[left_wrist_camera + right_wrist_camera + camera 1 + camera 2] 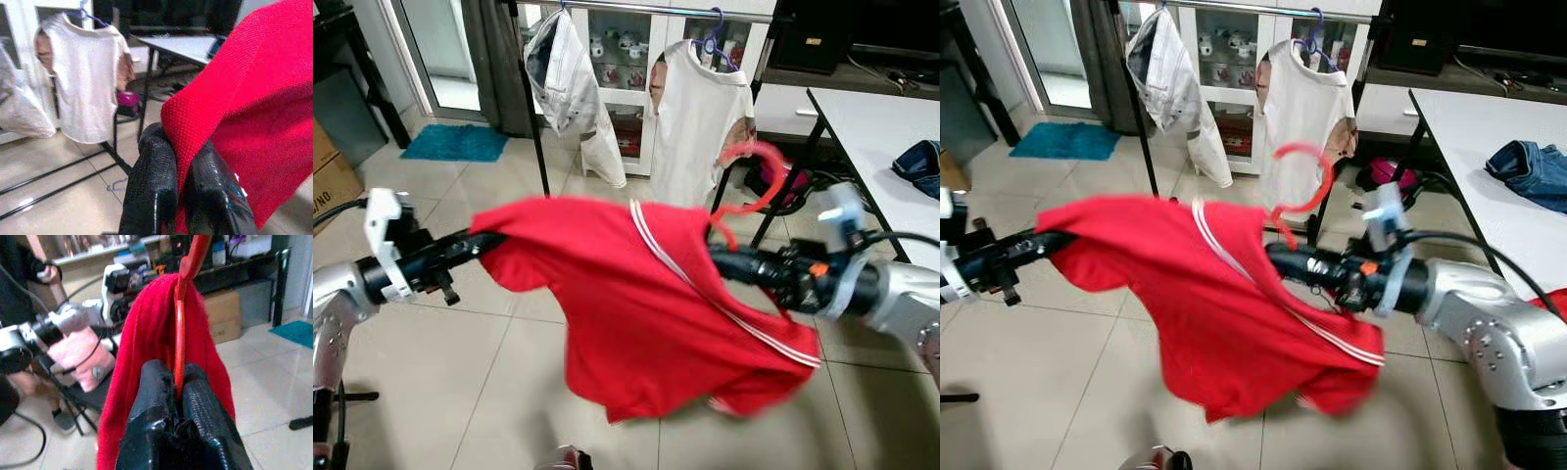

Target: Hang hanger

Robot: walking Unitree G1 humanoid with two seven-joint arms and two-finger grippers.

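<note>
Red shirt on red hanger, held up above the floor before the clothes rail. Right pincer clamped on hanger stem; left pincer pinching shirt's edge.

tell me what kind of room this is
Probably a living or utility room in a home: a clothes rack with a hung white t-shirt, a tiled floor, and a glass-door cabinet of crockery behind.

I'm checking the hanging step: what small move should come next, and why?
Probably raise both hands toward the clothes rail. The right hand grips the red hanger, the left hand pinches the red shirt, and the hook sits well below the rail.
</note>
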